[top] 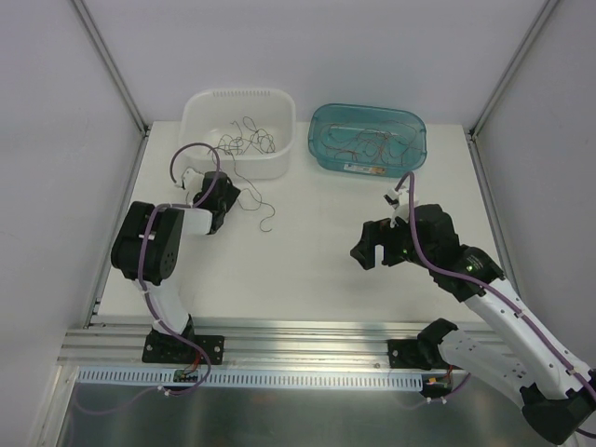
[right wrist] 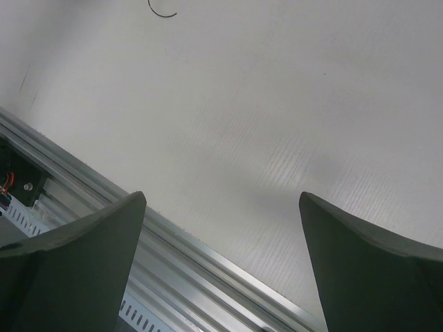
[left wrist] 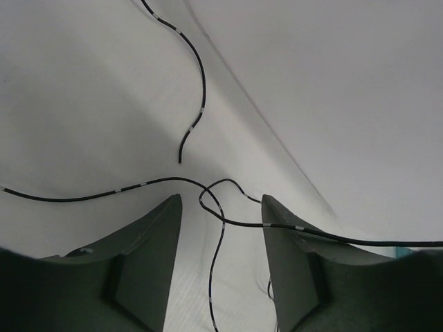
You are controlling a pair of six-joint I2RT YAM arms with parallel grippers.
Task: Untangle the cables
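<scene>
- Seen from above, a white table (top: 307, 279) has a white tub (top: 237, 94) and a teal tub (top: 315, 140) side by side at its far edge.
- Thin black cables (top: 244, 142) lie tangled in the white tub, and more of them curl on the table just in front of it.
- Red-brown cables (top: 368, 144) lie in loose coils in the teal tub.
- The left gripper (left wrist: 220, 207) sits just in front of the white tub with its fingers parted. A black strand (left wrist: 223, 223) loops across the gap between them, unpinched.
- The right gripper (right wrist: 221, 195) hangs over the table near the metal rail (right wrist: 173, 256). Its fingers are spread wide and hold nothing, well apart from the cables.
</scene>
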